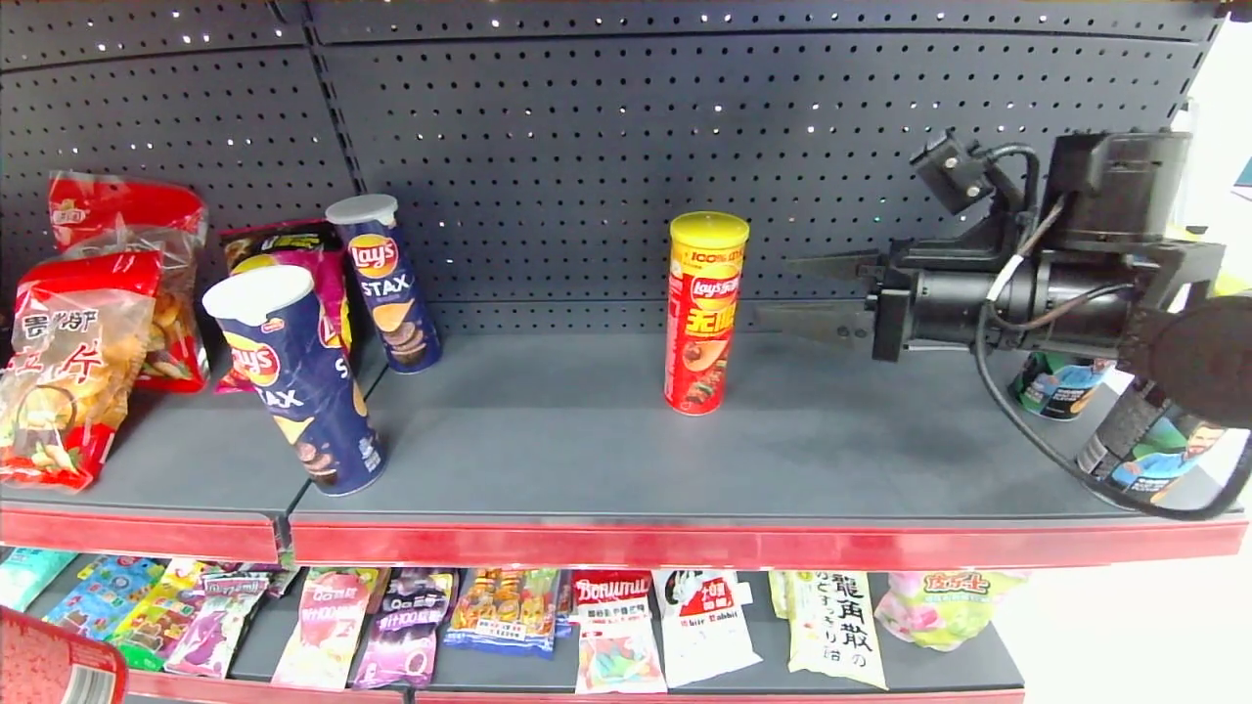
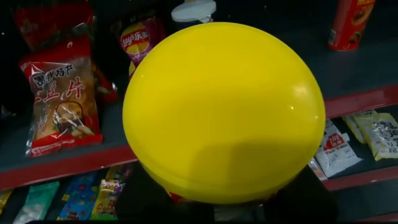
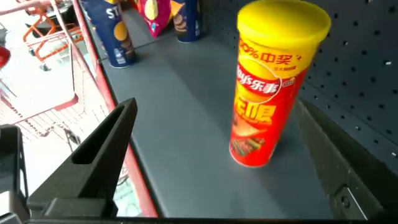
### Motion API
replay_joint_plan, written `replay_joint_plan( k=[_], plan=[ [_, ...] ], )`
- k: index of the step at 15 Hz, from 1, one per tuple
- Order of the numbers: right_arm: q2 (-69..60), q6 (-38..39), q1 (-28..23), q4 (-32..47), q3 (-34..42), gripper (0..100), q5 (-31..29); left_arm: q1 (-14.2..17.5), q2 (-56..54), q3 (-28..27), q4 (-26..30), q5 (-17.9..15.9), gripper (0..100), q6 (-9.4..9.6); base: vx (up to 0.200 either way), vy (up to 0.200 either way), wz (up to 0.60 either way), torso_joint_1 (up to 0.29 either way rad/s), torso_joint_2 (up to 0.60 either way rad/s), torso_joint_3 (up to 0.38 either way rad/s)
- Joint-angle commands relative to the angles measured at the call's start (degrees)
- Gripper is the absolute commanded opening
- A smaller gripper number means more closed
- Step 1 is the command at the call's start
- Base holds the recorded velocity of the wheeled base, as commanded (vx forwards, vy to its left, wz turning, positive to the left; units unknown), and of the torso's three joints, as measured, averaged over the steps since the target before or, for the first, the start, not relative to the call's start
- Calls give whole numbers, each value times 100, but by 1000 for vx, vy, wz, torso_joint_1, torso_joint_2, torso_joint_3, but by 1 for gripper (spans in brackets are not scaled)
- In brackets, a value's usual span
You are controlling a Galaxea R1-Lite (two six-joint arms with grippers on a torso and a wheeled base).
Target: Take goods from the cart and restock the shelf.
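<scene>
Red chip can [image 1: 706, 313] stands upright on the shelf [image 1: 587, 450], likely light, stiff but slick, best pinched mid-body by the right end effector [image 1: 773, 288] gaping wide just beside it.

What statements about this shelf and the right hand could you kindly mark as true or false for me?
1. The red chip can with the yellow lid stands upright on the upper shelf. True.
2. The right hand is shut on that can. False: it is open, beside the can and apart from it.
3. Both blue cans carry yellow lids. False: the front blue can and the rear blue can have pale lids.
4. Flat snack bags lie in a row on the lower shelf. True.
</scene>
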Motion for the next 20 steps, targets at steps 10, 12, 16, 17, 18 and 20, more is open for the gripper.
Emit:
replay_joint_plan(
  k=[10, 12, 16, 17, 18, 20],
  plan=[
    [1301, -133, -279, 12, -967, 100, 401, -4, 237, -148, -126, 3, 0, 4, 0, 0, 0, 0, 0, 0],
    [1415, -133, -261, 12, -1099, 100, 401, -4, 237, -148, -126, 3, 0, 4, 0, 0, 0, 0, 0, 0],
    [1696, -133, -252, 21, -1459, 100, 401, -4, 219, -139, -126, 3, 0, 4, 0, 0, 0, 0, 0, 0],
    [1793, -124, -235, 48, -1635, 100, 401, -4, 219, -139, -126, 3, 0, 4, 0, 0, 0, 0, 0, 0],
    [1811, -115, -191, 56, -1714, 100, 401, -4, 219, -139, -126, 3, 0, 4, 0, 0, 0, 0, 0, 0],
    [1837, -106, -103, 65, -1749, 100, 401, -4, 219, -139, -126, 3, 0, 4, 0, 0, 0, 0, 0, 0]
  ],
)
